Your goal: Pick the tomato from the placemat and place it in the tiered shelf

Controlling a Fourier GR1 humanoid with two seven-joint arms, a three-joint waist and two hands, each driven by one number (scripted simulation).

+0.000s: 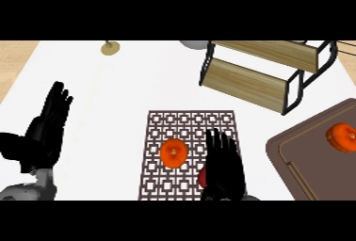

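A patterned brown placemat (163, 124) lies in the middle of the white counter. On it sits an orange round fruit (172, 153). Just right of that, a red round thing, apparently the tomato (202, 177), peeks out from under my right hand (224, 167). That hand hovers over the mat's right side, fingers straight and pointing away, hiding most of the tomato. The wooden tiered shelf (268, 70) with a black frame stands at the back right. My left hand (43, 129) rests open at the far left, fingers up.
A dark brown tray (306, 150) at the right edge holds another orange fruit (342, 137). A small beige object (109, 47) and a grey round one (195, 44) sit along the counter's far edge.
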